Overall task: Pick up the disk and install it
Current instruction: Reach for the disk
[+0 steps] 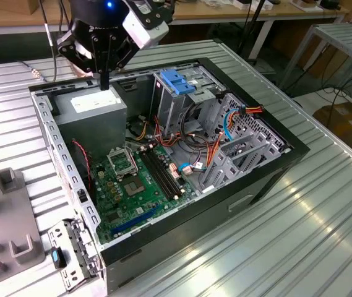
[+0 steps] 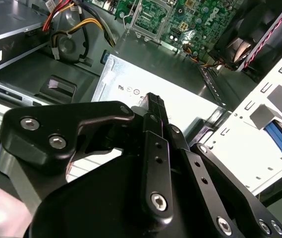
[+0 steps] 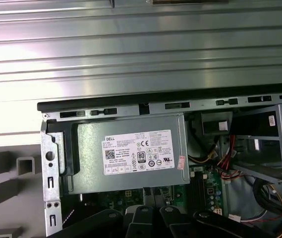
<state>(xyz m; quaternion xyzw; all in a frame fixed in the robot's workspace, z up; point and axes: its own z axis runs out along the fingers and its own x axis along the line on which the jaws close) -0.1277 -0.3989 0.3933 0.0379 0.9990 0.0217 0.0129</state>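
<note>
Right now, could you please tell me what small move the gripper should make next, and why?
Probably lift away and open: the gripper hangs shut over the grey power-supply box, gripping nothing, so it has nothing to install from here.

a ribbed metal table (image 1: 312, 235) carries an open computer case (image 1: 237, 207), lying on its side across the ribs, its dark outer wall toward the exterior view's right. at the exterior view's left, a grey moulded fixture block (image 1: 5, 238) sits flat on the same surface, apart from the case. just beside the case's near corner lies a small perforated metal bracket (image 1: 70, 257) with a dark piece on it; whether it touches the case cannot be told.
</note>
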